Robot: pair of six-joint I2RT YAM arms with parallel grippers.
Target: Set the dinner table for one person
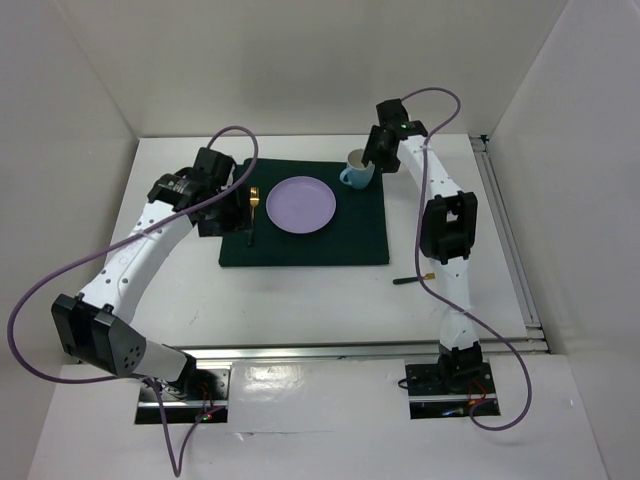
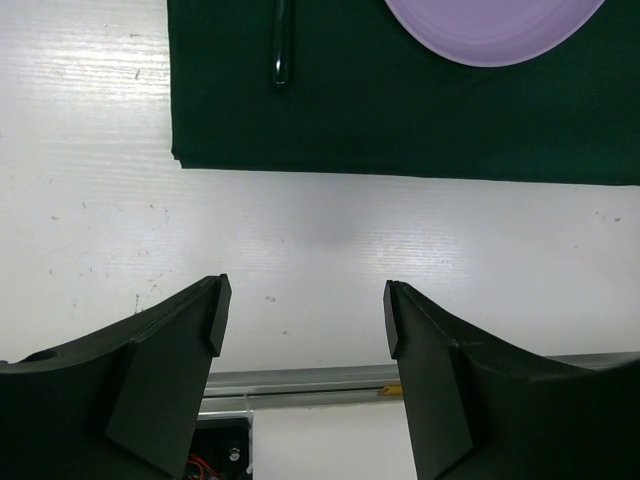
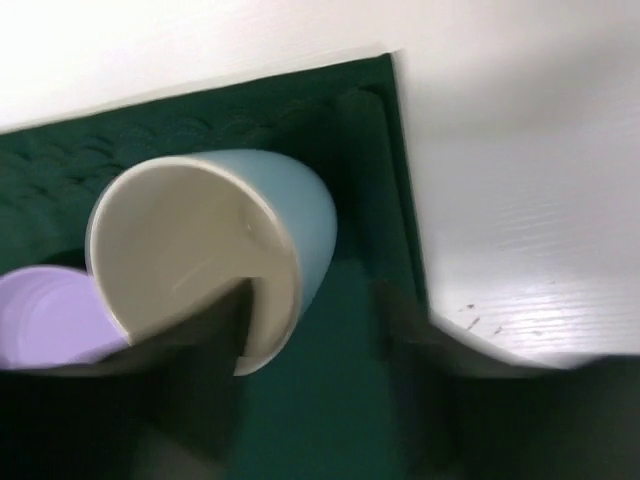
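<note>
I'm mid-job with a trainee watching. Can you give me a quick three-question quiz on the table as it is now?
1. True or false: in the top view, the fork lies on the mat, left of the plate.
2. Which is nearest the right gripper? A fork, B mug, C plate.
3. Fill in: the left gripper is ___ and holds nothing.
Key: 1 true; 2 B; 3 open.
</note>
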